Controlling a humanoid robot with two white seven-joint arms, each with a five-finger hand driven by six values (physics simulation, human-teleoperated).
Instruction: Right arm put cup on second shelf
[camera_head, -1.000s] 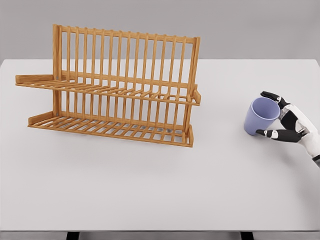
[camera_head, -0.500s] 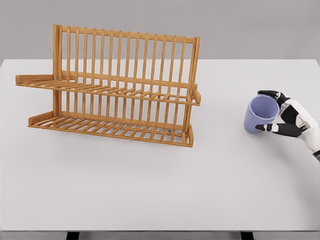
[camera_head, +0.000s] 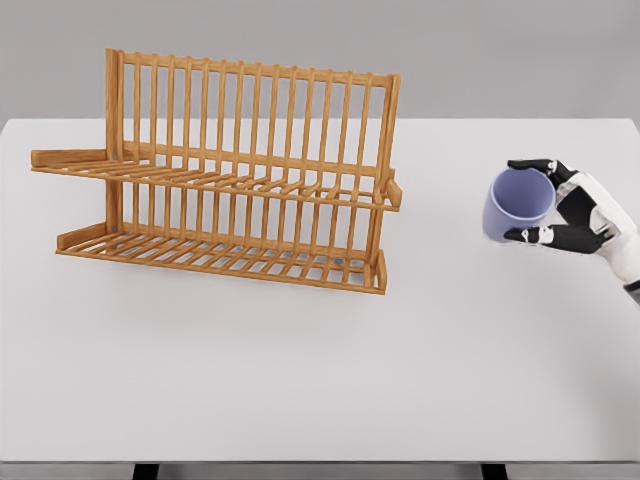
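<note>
Table (camera_head: 300, 380): white, flat, carries all items. No defects seen.

Rack (camera_head: 225, 170): wooden, 2 slatted shelves with an upright slatted back. It stands on the table's left half. Both shelves hold nothing. The upper shelf, taken as the second shelf, slopes slightly and has a low front lip; slats run front to back with gaps between them.

Right hand (camera_head: 565, 210): well to the right of the rack, at about upper-shelf height in the picture. Fingers are wrapped around the cup, thumb below and the others over the top. The left arm does not show.

Cup (camera_head: 518, 204): lilac, held in the right hand, tipped so its mouth faces the camera. Interior appears empty. Whether it clears the table cannot be told for certain.

Assessment: the cup looks rigid, light and smooth-walled, so slip is the main risk. A grasp around the body, as now, seems sound. It likely needs setting base-down across several slats, or it may tilt into a gap.
</note>
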